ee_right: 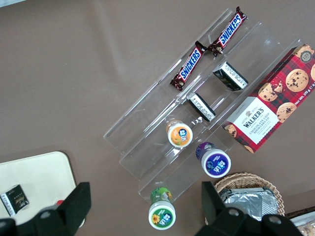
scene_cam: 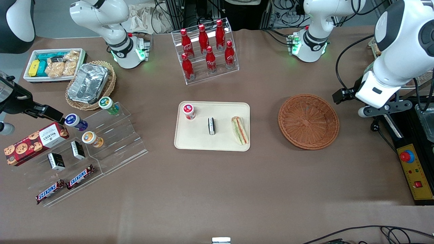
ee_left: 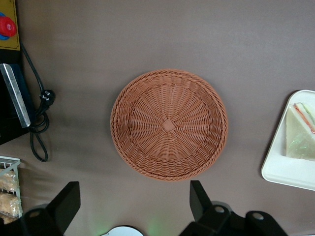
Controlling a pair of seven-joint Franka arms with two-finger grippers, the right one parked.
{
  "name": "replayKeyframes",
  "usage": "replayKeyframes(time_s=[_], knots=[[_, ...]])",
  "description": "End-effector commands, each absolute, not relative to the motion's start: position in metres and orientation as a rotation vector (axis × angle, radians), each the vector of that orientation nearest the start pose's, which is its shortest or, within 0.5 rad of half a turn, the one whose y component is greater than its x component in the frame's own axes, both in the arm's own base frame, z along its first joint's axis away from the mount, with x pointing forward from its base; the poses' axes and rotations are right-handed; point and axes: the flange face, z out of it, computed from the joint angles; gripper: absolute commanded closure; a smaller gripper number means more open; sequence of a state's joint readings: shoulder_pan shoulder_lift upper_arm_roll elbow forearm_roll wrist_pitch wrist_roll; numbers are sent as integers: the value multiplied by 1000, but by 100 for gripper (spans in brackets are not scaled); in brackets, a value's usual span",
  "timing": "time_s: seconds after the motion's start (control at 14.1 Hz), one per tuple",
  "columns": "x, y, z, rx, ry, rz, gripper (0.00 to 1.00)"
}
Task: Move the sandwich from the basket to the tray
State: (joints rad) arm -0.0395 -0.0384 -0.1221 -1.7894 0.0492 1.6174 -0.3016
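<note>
We see the sandwich point(scene_cam: 239, 130) lying on the tray point(scene_cam: 196, 142) at the edge nearest the empty basket point(scene_cam: 308, 121), so our gripper point(ee_left: 133, 206) hangs above the basket with fingers wide apart, holding nothing.

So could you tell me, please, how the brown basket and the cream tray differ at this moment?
The basket is round, woven and reddish-brown; the tray is rectangular, smooth and cream.

The basket holds nothing, while the tray carries the sandwich, a red-lidded cup and a small dark packet.

The basket lies nearer the working arm's end, below the open gripper; the tray sits mid-table.

Both are shallow and rest flat on the table.
</note>
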Motion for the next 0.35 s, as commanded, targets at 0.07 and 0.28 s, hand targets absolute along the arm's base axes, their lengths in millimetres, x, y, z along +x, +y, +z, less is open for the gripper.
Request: replayKeyframes(time_s=[0.07,0.28], knots=[[517,-61,580,-3068,-52,172,1],[507,-38,608,-3089,-19,168,1]])
